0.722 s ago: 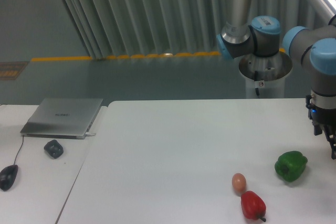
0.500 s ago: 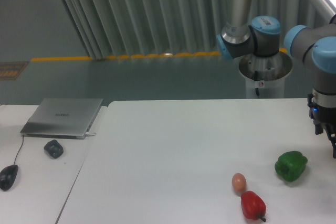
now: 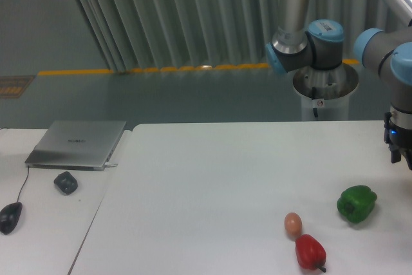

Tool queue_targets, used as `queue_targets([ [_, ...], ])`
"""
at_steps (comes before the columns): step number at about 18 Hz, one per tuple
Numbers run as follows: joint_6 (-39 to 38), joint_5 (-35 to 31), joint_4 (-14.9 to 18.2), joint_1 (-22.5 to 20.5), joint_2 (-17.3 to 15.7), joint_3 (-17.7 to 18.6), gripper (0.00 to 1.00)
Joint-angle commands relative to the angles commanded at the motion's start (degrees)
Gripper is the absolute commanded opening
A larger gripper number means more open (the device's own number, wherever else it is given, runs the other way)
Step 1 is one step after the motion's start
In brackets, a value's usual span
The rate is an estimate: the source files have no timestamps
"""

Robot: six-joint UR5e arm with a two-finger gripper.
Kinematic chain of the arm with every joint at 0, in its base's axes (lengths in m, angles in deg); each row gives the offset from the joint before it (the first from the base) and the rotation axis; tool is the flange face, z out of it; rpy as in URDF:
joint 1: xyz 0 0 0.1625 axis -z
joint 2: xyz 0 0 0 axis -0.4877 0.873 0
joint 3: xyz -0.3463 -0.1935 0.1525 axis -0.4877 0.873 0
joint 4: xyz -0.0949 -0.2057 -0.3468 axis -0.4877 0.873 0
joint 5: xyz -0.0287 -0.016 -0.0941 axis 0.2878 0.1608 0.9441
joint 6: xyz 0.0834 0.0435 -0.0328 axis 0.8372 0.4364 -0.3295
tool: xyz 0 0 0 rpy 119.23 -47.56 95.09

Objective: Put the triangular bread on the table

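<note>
The claw (image 3: 404, 159) sits at the far right edge of the view, mostly cropped out, so whether it is released, clenched or grasping anything cannot be told. Only the dark wrist block with a small blue light shows, hanging above the right end of the white surface (image 3: 212, 185). The triangular bread is not visible anywhere in the view; it may be off frame to the right with the fingers, so which way it lies from the claw, and how its long axis runs, cannot be judged. Nearest the claw is the green pepper (image 3: 356, 203), below and to its left; farther left stand the small brown egg (image 3: 293, 224) and, touching it or just beside it, the red pepper (image 3: 309, 252). On the adjoining desk lie a laptop (image 3: 77, 143) and a mouse (image 3: 9, 216). Against the earlier frames, the arm has drifted rightward, taking more of the claw out of view; the vegetables have not moved.
</note>
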Motion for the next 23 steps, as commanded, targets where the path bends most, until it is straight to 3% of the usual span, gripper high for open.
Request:
queue_targets([
  [5,15.3,0.0,-0.3,-5.1,-1.1,-0.6,1.00],
  [9,18.5,0.2,-2.5,-8.3,-0.5,-0.9,1.00],
  [13,15.8,0.3,-4.6,-12.3,0.9,-1.2,1.00],
  [18,4.9,1.1,-4.7,-15.6,3.5,-3.3,1.00],
  [23,0.2,1.3,-4.7,-17.0,5.0,-4.3,1.00],
])
